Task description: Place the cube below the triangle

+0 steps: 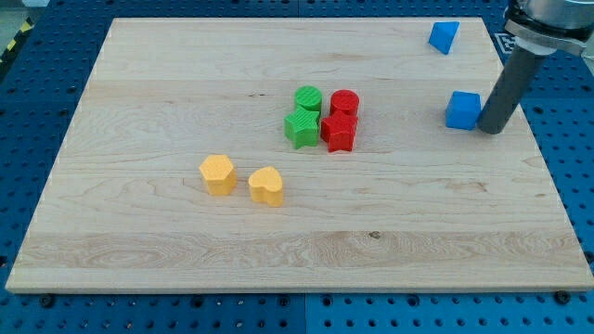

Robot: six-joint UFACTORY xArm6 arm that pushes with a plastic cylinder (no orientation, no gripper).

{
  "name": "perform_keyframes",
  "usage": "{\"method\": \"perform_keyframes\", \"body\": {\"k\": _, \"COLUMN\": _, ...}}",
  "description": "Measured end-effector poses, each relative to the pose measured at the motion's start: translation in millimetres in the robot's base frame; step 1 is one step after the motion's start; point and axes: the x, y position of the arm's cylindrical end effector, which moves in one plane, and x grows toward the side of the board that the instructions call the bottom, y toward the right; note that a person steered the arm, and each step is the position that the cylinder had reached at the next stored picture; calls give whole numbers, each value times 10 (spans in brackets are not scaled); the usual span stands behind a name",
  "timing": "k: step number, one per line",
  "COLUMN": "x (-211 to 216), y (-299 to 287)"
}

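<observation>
A blue cube (pixel 462 109) sits near the board's right side. A blue triangle (pixel 444 36) lies above it near the view's top right corner. My rod comes down from the top right, and my tip (pixel 491 128) rests on the board just right of the cube, touching or almost touching its right face. The cube is below the triangle and slightly to its right.
A green cylinder (pixel 308 97), a green star (pixel 301 127), a red cylinder (pixel 344 102) and a red star (pixel 339 133) cluster at the board's centre. A yellow hexagon (pixel 218 174) and a yellow heart (pixel 266 186) lie lower left. The board's right edge (pixel 538 158) is close to my tip.
</observation>
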Motion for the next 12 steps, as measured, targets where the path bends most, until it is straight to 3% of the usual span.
{"method": "perform_keyframes", "body": {"k": 2, "x": 228, "y": -116}}
{"method": "perform_keyframes", "body": {"k": 7, "x": -253, "y": -144}}
{"method": "perform_keyframes", "body": {"k": 9, "x": -78, "y": -358}}
{"method": "perform_keyframes", "body": {"k": 12, "x": -941, "y": -248}}
